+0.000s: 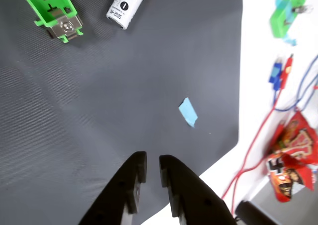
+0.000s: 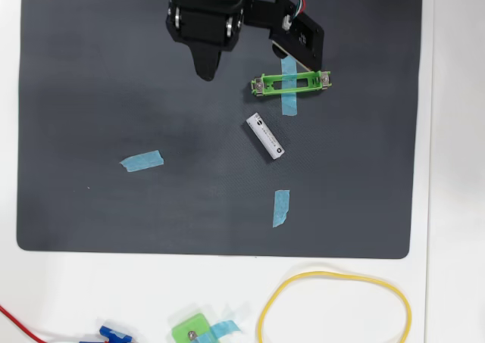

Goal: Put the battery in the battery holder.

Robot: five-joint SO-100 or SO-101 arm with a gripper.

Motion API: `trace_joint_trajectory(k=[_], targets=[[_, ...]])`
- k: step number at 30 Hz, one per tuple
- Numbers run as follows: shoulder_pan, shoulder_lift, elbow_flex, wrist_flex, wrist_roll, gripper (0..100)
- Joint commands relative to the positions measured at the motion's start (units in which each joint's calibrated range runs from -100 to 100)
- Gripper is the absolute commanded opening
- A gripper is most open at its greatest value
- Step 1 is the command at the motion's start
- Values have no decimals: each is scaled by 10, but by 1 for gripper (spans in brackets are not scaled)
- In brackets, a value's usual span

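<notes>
Matt woven dark mat (image 2: 114,55), glossy green plastic battery holder (image 2: 292,83), smooth white battery (image 2: 265,137)

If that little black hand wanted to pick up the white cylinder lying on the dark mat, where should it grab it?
Probably around the middle of the small white cylindrical battery, coming straight down from above with the hand turned so its fingers close across the round sides. It lies flat and diagonal on the dark mat, clear of the green rectangular holder frame, so both long sides are free.

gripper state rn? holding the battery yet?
Gripper: fingers slightly apart, holding nothing. The battery lies loose on the mat, below the battery holder in the overhead view.
</notes>
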Motion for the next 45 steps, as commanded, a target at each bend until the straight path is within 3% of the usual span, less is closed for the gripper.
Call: trace_joint_trajectory(k=[1,6,9,24,28,35,45], targets=[[-29,92,-134,49,-67,0],[-68,150,-199,39,-167,0],[-91,171,-200,2,-198,0],[-122,368,-196,-189,-242,0],[-158,393,-197,-195,-242,2],[-201,396,-197,-193,-242,17],[-197,398,-196,-195,-259,17]])
